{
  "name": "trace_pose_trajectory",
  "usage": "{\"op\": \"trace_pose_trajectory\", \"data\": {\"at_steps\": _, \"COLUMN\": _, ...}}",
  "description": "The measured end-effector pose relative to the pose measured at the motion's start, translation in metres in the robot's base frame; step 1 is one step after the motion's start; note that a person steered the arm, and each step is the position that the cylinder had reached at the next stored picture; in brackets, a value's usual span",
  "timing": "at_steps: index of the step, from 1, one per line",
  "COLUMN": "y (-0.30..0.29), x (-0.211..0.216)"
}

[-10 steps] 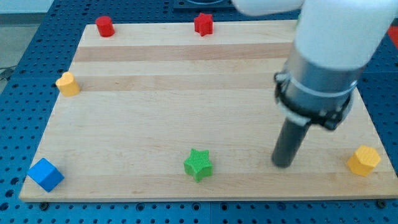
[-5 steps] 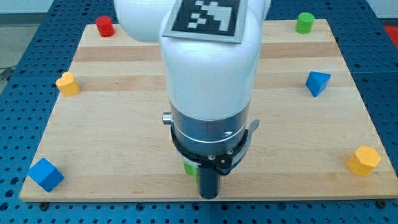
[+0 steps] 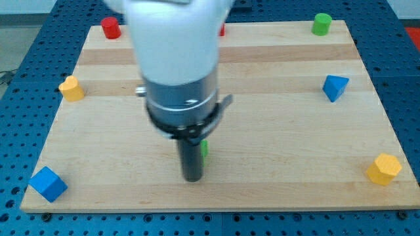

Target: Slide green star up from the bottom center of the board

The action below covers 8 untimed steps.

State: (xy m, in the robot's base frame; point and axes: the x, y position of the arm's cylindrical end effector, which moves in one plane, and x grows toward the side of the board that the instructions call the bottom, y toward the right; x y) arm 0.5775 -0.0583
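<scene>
The green star (image 3: 205,149) is at the board's bottom centre, almost wholly hidden behind my rod; only a thin green edge shows on the rod's right. My tip (image 3: 192,178) rests on the board just below and left of that green edge, apparently touching the star. The arm's white and grey body covers the middle of the view.
A blue cube (image 3: 47,183) sits at the bottom left, a yellow block (image 3: 384,169) at the bottom right, a yellow block (image 3: 71,88) at the left edge, a red cylinder (image 3: 109,27) top left, a green cylinder (image 3: 321,23) top right, a blue block (image 3: 335,87) at the right.
My tip swung from the right to below the star, then moved up and left. The star has shifted up the board with it.
</scene>
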Motion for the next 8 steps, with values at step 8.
{"op": "trace_pose_trajectory", "data": {"at_steps": 8, "y": 0.0, "x": -0.053}}
